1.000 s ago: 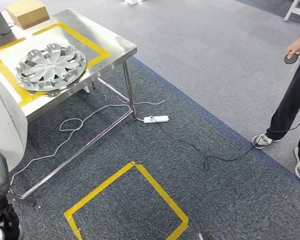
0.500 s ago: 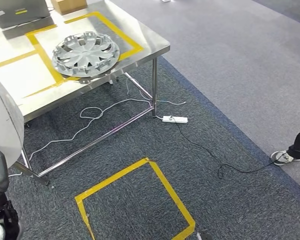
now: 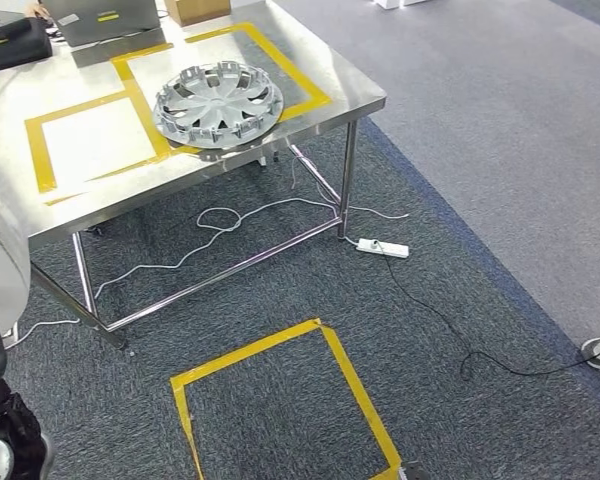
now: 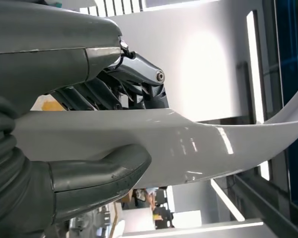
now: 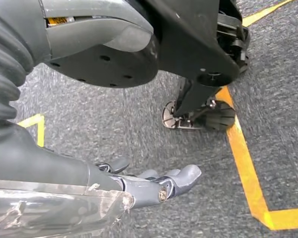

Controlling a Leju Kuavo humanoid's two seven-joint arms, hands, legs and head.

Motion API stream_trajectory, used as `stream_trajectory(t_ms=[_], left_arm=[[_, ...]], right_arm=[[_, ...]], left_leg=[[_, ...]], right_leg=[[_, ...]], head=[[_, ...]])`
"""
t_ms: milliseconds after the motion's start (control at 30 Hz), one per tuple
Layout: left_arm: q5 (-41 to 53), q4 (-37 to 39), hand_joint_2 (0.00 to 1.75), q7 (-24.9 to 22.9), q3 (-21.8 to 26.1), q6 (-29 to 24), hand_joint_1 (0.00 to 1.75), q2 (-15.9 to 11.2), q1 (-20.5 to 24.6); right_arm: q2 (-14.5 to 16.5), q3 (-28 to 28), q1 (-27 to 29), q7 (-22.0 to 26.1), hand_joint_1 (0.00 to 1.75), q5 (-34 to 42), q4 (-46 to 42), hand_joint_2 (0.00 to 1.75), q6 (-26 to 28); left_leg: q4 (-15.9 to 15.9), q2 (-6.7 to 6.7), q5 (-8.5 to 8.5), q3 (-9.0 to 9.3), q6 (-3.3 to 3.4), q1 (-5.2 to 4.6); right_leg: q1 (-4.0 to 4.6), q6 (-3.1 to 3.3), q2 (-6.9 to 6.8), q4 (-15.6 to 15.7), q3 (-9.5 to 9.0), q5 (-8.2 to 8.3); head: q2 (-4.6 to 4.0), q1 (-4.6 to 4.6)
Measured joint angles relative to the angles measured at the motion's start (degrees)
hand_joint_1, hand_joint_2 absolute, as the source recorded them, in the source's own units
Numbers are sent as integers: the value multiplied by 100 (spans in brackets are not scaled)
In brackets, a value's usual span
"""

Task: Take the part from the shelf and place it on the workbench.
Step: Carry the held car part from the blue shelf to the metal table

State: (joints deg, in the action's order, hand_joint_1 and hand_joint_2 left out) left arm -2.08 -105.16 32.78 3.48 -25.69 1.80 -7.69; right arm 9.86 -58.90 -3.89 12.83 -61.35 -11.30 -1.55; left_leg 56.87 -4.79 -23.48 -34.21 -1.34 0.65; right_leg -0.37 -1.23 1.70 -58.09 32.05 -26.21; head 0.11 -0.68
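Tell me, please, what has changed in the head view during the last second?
The whole picture has shifted, so the camera turned; the things did not move. The workbench now shows more of its top, and the person has almost left the frame. The hubcap stays on the bench, and the left hand keeps holding the white part.

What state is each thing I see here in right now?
White part: held upright, between thumb and fingers of left hand.
Right hand: empty, hanging over the carpet.
Hubcap: lying flat on workbench.
Laptop: open.
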Motion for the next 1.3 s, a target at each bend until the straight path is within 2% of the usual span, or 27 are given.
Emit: stream_trajectory(t_ms=[100,133,233,267,300,367,400,433,500,567,600,633,700,733,767,800,867,900,933,967,1067,1100,1167,1300], left_arm=[[-29,1,175,-2,2,-4,175,1,5],[-36,1,175,-10,2,2,175,-3,13],[-84,27,175,-84,-13,182,175,-56,34],[-96,38,175,-102,-19,242,175,-75,30],[-100,43,175,-104,-20,256,175,-88,23],[-100,44,175,-104,-21,266,175,-107,29],[-100,44,175,-104,-22,270,175,-114,35],[-100,44,175,-105,-22,272,175,-118,36],[-100,44,175,-106,-21,273,175,-122,26],[-99,44,175,-106,-19,272,175,-123,16],[-96,44,175,-105,-18,268,175,-122,18],[-88,44,175,-102,-18,262,175,-121,21],[-64,47,175,-87,-17,231,175,-115,26],[-52,50,175,-69,-16,207,175,-111,27],[-43,52,175,-47,-16,180,175,-106,27],[-39,55,175,-24,-16,157,175,-100,29],[-35,55,175,13,-14,132,175,-91,32],[-33,55,175,25,-13,128,175,-88,34],[-31,55,175,41,-11,127,175,-86,35],[-30,55,175,60,-11,126,175,-84,35],[-32,55,175,114,-14,133,175,-65,34],[-33,55,175,126,-14,135,175,-61,35],[-34,55,175,148,-14,136,175,-57,36],[-34,55,175,162,-14,136,175,-49,35]], right_arm=[[2,-1,-4,3,0,-3,0,175,0],[2,-2,-6,7,0,-3,0,175,0],[2,-8,17,17,0,5,0,175,-7],[2,-10,24,17,0,8,0,175,-10],[2,-11,22,17,0,10,0,175,-11],[2,-11,14,18,0,11,0,175,-14],[2,-12,11,19,0,11,0,175,-15],[2,-13,10,19,0,12,0,175,-15],[2,-15,6,20,0,13,0,175,-15],[2,-17,2,18,0,13,0,175,-13],[2,-21,1,15,0,13,0,175,-11],[2,-25,3,9,0,12,0,175,-7],[2,-31,16,-9,0,9,0,175,-2],[2,-33,22,-16,0,7,0,175,-1],[2,-34,25,-21,0,3,0,175,0],[2,-35,25,-22,0,0,0,175,3],[2,-36,18,-24,0,-4,0,175,8],[2,-36,13,-24,0,-5,0,175,9],[2,-36,9,-24,0,-6,0,175,8],[2,-36,7,-25,0,-7,0,175,5],[2,-38,16,-30,0,-11,0,175,-2],[2,-39,17,-31,0,-16,0,175,-2],[2,-40,16,-31,0,-31,0,175,-2],[2,-40,10,-31,0,-39,0,175,-1]], left_leg=[[27,68,-23,-8,-11,-4],[76,127,-66,-31,-20,-10],[1256,372,-634,-579,-90,-16],[1510,408,-705,-685,-102,-13],[1324,430,-559,-573,-93,-14],[551,579,-224,-143,-62,-30],[245,648,-138,19,-35,-40],[67,693,-113,104,-7,-51],[-4,641,-121,111,62,-61],[-24,576,-100,110,128,-41],[-34,549,-89,113,160,-26],[-36,528,-86,113,184,-16],[-35,483,-88,108,210,-17],[-33,460,-90,108,214,-19],[-32,437,-91,112,214,-20],[-31,415,-93,119,210,-18],[-23,379,-103,135,184,-20],[-13,365,-108,132,159,-28],[-2,356,-111,122,135,-38],[9,351,-104,106,148,-50],[-1,353,-71,91,274,-57],[-17,355,-64,97,282,-56],[-52,357,-46,109,253,-52],[-95,356,-21,112,86,-32]], right_leg=[[-12,25,-27,17,-4,16],[-11,34,-35,20,-4,18],[-7,74,-219,27,22,25],[-5,79,-295,27,30,24],[-5,76,-346,26,26,23],[16,52,-418,14,11,8],[35,27,-452,5,10,-2],[53,0,-483,-2,12,-11],[65,-57,-554,5,6,-19],[49,-127,-497,-82,40,-99],[41,-160,-416,-270,127,-218],[34,-186,-315,-586,279,-388],[28,-208,-212,-1353,652,-714],[28,-212,-199,-1587,775,-764],[27,-211,-195,-1613,803,-705],[25,-204,-194,-1394,710,-536],[20,-187,-172,-609,336,-156],[17,-171,-151,-275,167,-44],[11,-157,-130,-83,71,-4],[9,-148,-113,-14,42,-13],[13,-132,-102,4,54,20],[18,-121,-98,4,57,22],[26,-96,-95,3,61,21],[42,-63,-104,-4,75,22]], head=[[0,4],[0,18],[0,66],[0,68],[0,68],[0,73],[0,70],[0,68],[0,59],[0,44],[0,28],[0,12],[0,-9],[0,-11],[0,-14],[0,-13],[0,-14],[0,-11],[0,-9],[0,-5],[0,1],[0,1],[0,1],[0,-2]])
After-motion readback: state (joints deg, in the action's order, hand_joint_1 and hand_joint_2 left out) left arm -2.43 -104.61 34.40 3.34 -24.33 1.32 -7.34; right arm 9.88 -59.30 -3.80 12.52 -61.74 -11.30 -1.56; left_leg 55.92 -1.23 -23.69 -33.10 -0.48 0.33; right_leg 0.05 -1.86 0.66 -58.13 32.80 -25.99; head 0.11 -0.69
